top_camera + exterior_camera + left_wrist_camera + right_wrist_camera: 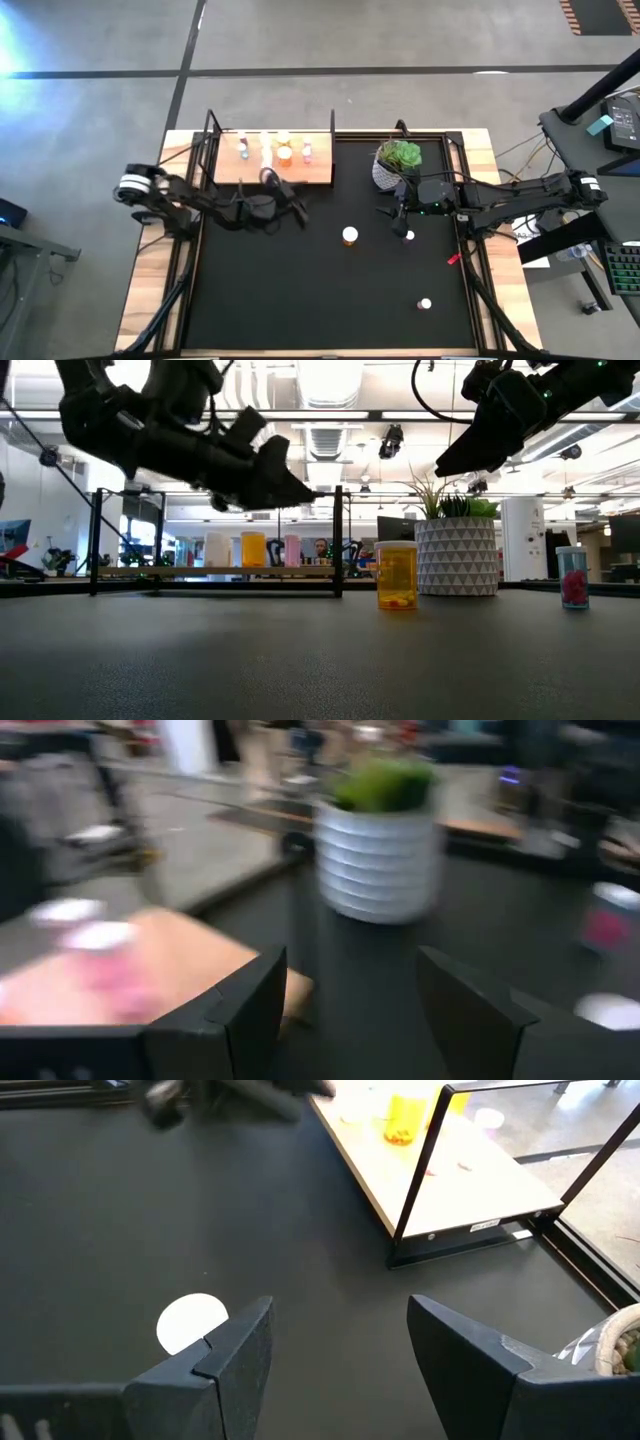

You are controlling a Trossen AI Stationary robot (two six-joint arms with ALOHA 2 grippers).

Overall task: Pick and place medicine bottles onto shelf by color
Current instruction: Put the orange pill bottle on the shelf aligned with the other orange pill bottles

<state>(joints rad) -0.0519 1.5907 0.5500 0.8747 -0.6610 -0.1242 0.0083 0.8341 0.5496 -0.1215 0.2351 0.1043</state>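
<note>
The shelf, a light-wood board with black posts, stands at the mat's far left. Several medicine bottles stand on it: white, orange and pink. An orange bottle stands upright on the black mat, with a pink one to its right. Another white-capped bottle stands nearer the front. My left gripper hovers open and empty above the mat, off the shelf's near right corner. My right gripper waits open above the mat beside the plant. A white bottle cap shows beside one of its fingers.
A white patterned pot with a green plant stands at the mat's far edge, right of the shelf. A small red object lies near the mat's right edge. The mat's near left part is bare.
</note>
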